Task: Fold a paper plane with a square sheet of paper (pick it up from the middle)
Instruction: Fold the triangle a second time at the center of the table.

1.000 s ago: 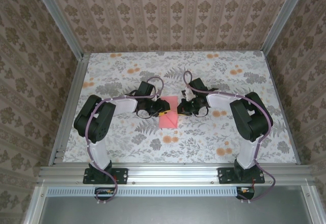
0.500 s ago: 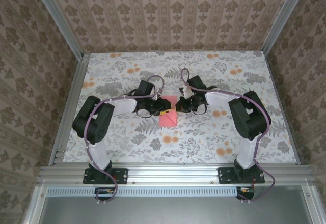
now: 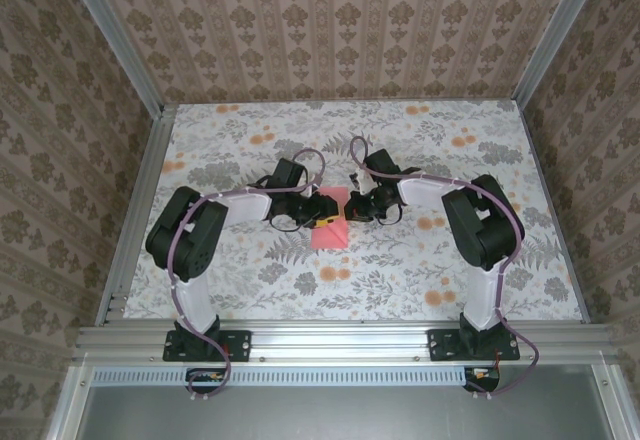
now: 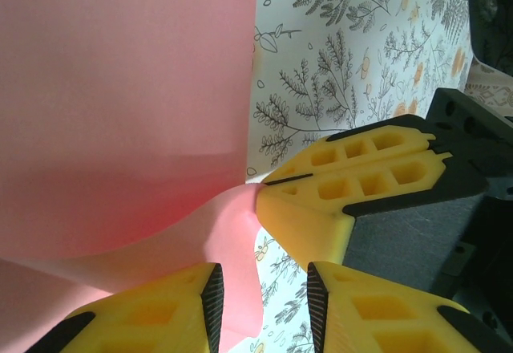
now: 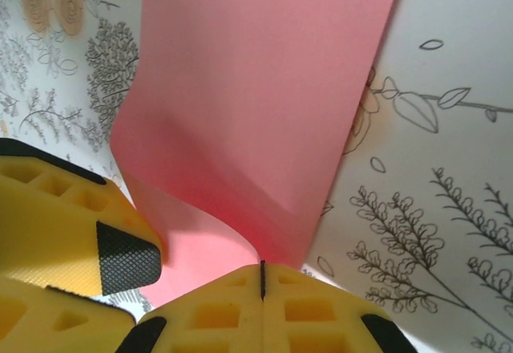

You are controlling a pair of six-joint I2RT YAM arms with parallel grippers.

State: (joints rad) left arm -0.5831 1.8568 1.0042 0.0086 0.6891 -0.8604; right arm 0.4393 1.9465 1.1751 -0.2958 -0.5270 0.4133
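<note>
Salmon-pink square sheet of paper point(image 5: 256, 104), plain

Left arm point(image 3: 240, 203): elbow out toward the left edge of the tabletop point(image 3: 400, 280), forearm angled inward. Left gripper point(image 4: 262, 287): jaws partly apart. Right arm point(image 3: 430, 192): mirrored pose. Right gripper point(image 5: 262, 279): fingers pressed together, pinching the square sheet of paper point(image 5: 256, 112), just beside the left gripper.

Black-and-white arms point(image 3: 190, 235), lilac cables point(image 3: 310, 154), yellow honeycombed claw fingers point(image 4: 361, 168), black rubber pads point(image 5: 128, 258)
</note>
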